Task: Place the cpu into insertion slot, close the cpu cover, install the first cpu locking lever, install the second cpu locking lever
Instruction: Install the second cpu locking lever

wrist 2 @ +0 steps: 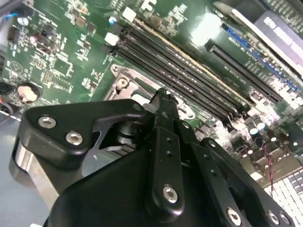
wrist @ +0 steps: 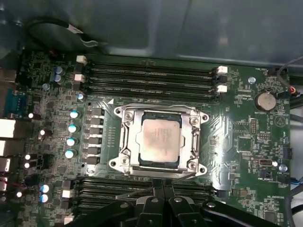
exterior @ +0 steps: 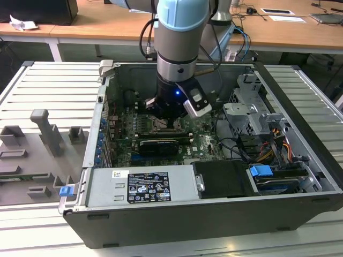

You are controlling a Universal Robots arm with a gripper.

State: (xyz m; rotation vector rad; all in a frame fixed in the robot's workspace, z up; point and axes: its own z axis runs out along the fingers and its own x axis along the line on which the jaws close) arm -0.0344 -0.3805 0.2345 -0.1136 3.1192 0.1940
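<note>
Down inside the open computer case (exterior: 214, 225) lying on the slatted worktop (exterior: 48, 91), the claw (wrist: 158, 185) is hanging just above the motherboard (wrist: 246, 142), its black fingers (wrist: 163, 189) pressed together and grasping nothing, tips at the edge of the socket frame, probably so they can push on something there. Just beyond the tips, the cpu (wrist: 161, 138) is lying flat in the insertion slot (wrist: 141, 158) with the cpu cover (wrist: 127, 125) sitting down around it, silvery top showing through the cut-out, and farther off the long memory slots (wrist: 151, 75) are running alongside the socket.
</note>
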